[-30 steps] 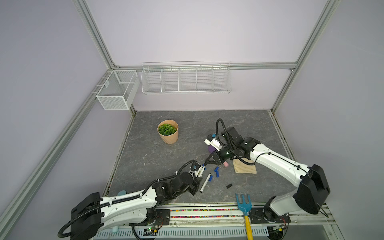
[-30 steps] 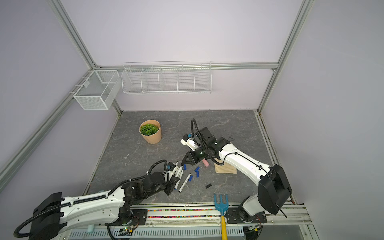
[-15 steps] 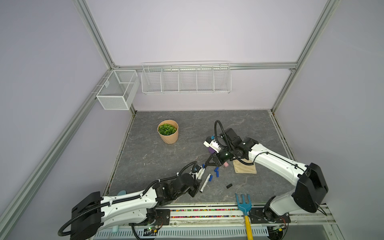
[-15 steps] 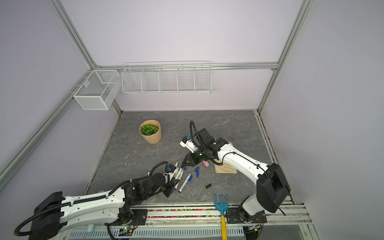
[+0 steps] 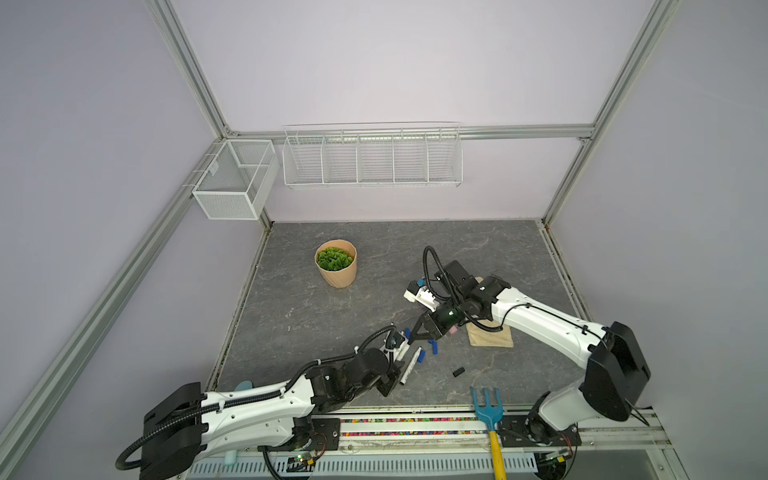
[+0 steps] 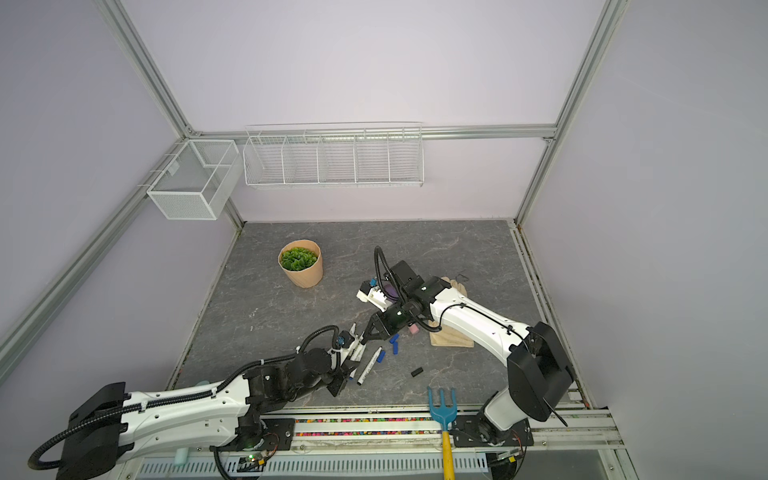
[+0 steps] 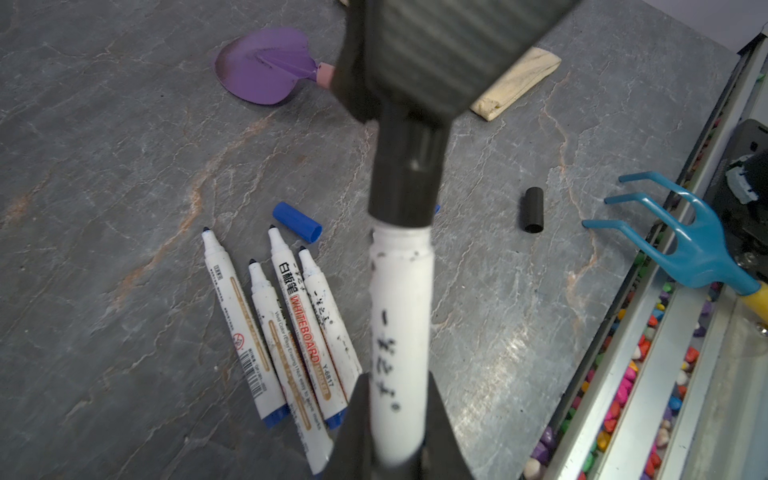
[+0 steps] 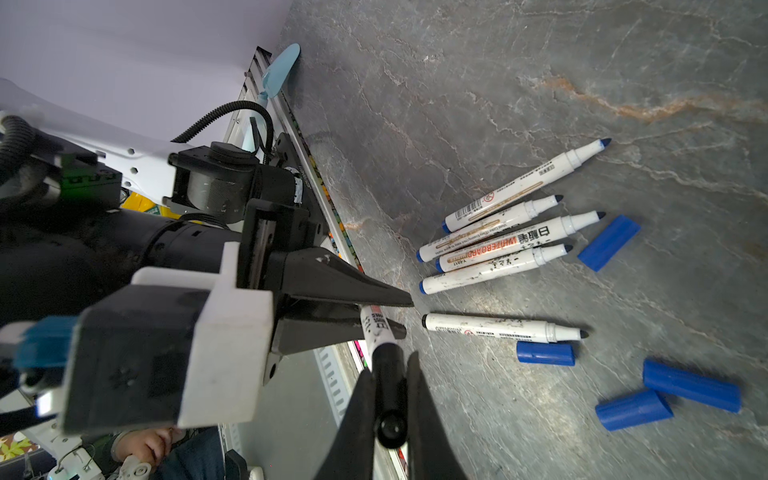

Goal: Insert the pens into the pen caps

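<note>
held pen (image 7: 400, 332) is up off the table (image 5: 374, 257), near-centre, spanning the gap between the two claws, capped end pointing far and slightly right; left gripper (image 7: 397, 399) pinches its white barrel, a finger pressed to each side; black cap (image 7: 405, 183) sits over the nib end, rim against the white collar; can't tell if it's fully seated; right gripper (image 8: 390, 370) is clamped on that cap, a finger on either side; four loose pens (image 8: 494, 266) lie uncapped on the table below the pair, side by side, nibs all the same way; lone pen (image 8: 498, 328) lies just right of them, also uncapped; four blue caps (image 8: 545, 354) lie around: one off the group's nibs, one just beside the lone pen's nib end, two together further right; spare black cap (image 5: 458, 372) lies on its side, right of and nearer than the pens, apart from them; purple trowel (image 7: 266, 66) lies farther back, partly under the right arm; beige glove (image 5: 490, 336) lies right of the blue caps, under the same arm; blue rake (image 5: 486, 409) with a yellow handle sits at the near edge, tines toward the table; plant pot (image 5: 336, 268) stands far-left, well apart; wire rack (image 5: 372, 158) hangs on the far wall, mesh box (image 5: 232, 183) on the left rail.
</note>
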`<state>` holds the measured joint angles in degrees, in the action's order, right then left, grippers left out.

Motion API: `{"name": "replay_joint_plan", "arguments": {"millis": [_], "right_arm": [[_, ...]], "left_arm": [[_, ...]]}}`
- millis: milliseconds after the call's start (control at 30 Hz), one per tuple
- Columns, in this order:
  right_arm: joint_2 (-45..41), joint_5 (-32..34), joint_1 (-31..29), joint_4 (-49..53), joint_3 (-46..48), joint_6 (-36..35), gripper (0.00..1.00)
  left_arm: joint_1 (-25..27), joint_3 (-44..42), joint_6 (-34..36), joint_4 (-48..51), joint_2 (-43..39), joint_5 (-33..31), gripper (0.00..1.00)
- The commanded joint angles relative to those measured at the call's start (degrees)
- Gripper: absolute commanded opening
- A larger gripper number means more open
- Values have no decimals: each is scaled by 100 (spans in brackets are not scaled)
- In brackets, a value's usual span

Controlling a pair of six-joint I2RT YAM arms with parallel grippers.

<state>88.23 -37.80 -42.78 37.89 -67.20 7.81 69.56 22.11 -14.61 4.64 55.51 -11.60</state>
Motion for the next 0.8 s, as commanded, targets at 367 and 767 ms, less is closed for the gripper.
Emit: {"name": "replay_joint_plan", "arguments": {"millis": [367, 767], "right_arm": [[251, -779, -221, 644, 3, -231, 8], [164, -524, -256, 696, -24, -249, 8]], "left_arm": [[23, 256, 517, -2991, -260, -714, 0], [26, 365, 319, -4022, 207, -1088, 0]]}}
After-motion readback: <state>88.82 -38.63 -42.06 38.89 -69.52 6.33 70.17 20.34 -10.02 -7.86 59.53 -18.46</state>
